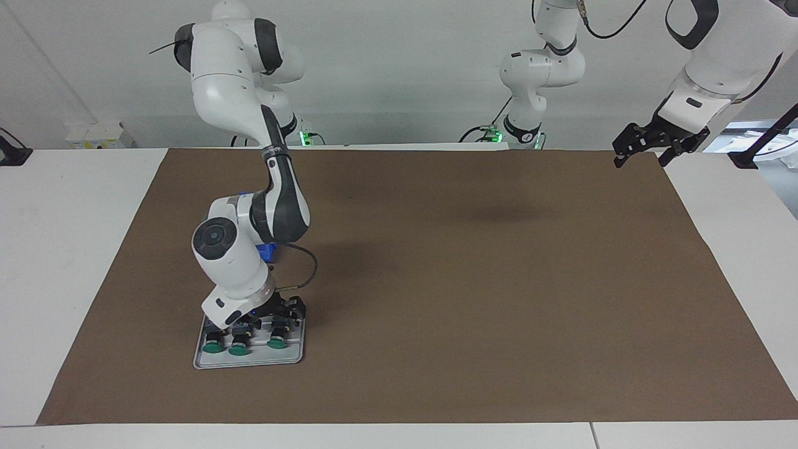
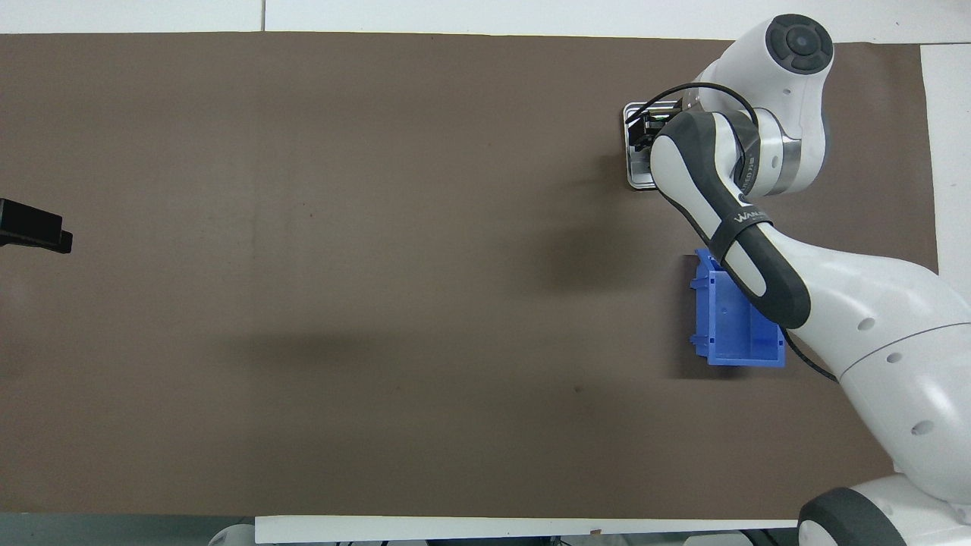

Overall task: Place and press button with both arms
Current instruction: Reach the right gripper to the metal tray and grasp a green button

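Note:
Three buttons with green caps lie side by side in a small grey tray (image 1: 293,357) on the brown mat, toward the right arm's end of the table: one (image 1: 214,350), a second (image 1: 238,350) and a third (image 1: 276,342). My right gripper (image 1: 268,323) is down in the tray, right at the dark bodies of the buttons. In the overhead view the right arm covers most of the tray (image 2: 634,173) and all the buttons. My left gripper (image 1: 642,156) hangs open and empty, high over the middle of the mat's left side, and shows as a black tip (image 2: 34,227) in the overhead view.
A blue open bin (image 2: 732,334) stands on the mat nearer to the robots than the tray, partly under the right arm; a blue sliver of it (image 1: 267,251) shows in the facing view. The brown mat (image 1: 474,299) covers most of the white table.

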Tool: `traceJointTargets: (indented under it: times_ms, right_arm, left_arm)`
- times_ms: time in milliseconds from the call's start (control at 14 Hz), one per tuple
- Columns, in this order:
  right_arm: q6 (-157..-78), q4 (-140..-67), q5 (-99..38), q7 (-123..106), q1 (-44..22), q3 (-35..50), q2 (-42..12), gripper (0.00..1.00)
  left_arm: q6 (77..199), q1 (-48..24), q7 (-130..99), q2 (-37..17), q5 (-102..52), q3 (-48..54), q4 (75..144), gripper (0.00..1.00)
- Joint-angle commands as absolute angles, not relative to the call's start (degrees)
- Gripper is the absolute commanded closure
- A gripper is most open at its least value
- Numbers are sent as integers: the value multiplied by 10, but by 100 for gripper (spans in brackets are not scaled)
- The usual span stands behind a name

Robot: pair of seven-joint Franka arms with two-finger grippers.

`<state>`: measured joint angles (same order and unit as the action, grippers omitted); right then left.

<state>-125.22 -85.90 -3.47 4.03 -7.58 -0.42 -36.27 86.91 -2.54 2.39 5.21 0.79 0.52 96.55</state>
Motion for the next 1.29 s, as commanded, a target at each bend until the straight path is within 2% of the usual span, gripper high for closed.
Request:
traceJointTargets:
  times_ms: [0, 71, 143, 286, 357, 429, 571, 786, 1071, 1214]
  right_arm:
    - [-1273, -881, -34, 27, -67, 2, -356, 14]
    - [-1274, -882, -34, 27, -67, 2, -356, 21]
    - [-1274, -882, -34, 27, -67, 2, -356, 33]
    - [-1267, -881, -34, 25, -66, 2, -355, 63]
    - [-1266, -880, -34, 21, -66, 2, -355, 80]
    - [-1266, -880, -34, 21, -68, 2, -355, 93]
    - [-1240, -867, -33, 19, -62, 1, -349, 98]
    - [-1130, -819, -34, 26, -73, 1, -325, 100]
    - [-1030, -836, -37, 143, -125, 2, -245, 100]
    - [-1023, -870, -38, 216, -165, 2, -213, 100]
  left_arm:
    - [881, -25, 25, 70, 8, 5, 988, 0]
    - [882, -25, 25, 70, 8, 5, 988, 0]
    - [885, -25, 25, 70, 8, 5, 988, 0]
    - [893, -24, 24, 70, 8, 5, 988, 0]
    - [895, -24, 25, 70, 8, 5, 988, 0]
    - [895, -24, 24, 70, 8, 5, 988, 0]
    - [896, -25, 24, 70, 8, 5, 988, 0]
    - [896, -25, 24, 70, 8, 5, 987, 0]
    - [894, -21, 25, 70, 8, 5, 987, 0]
    - [893, -19, 25, 70, 8, 5, 988, 0]
